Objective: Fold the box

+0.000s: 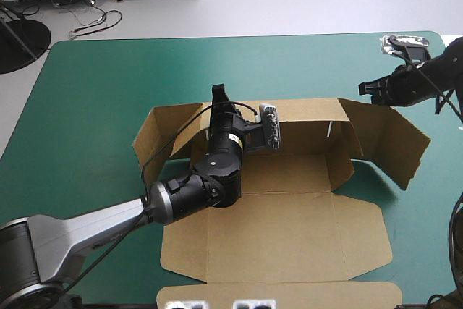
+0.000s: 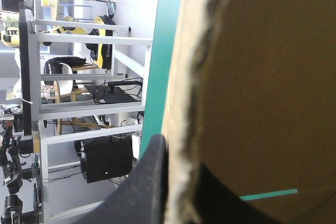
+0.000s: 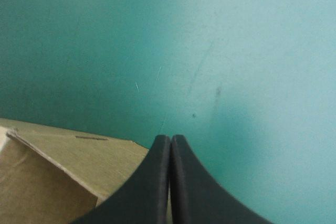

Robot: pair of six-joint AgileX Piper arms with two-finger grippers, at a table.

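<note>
Box (image 1: 289, 208): we're raising its walls; left gripper (image 2: 178, 155) pinches the rear wall, right gripper (image 3: 170, 139) is closed and empty beside it. We likely tuck the end flaps next.

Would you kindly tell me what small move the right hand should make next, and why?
Probably move the right hand to the box's splayed right flap and nudge it inward: that hand is shut and empty over the teal-green cover beside the flap, while the left hand holds the rear wall.
</note>
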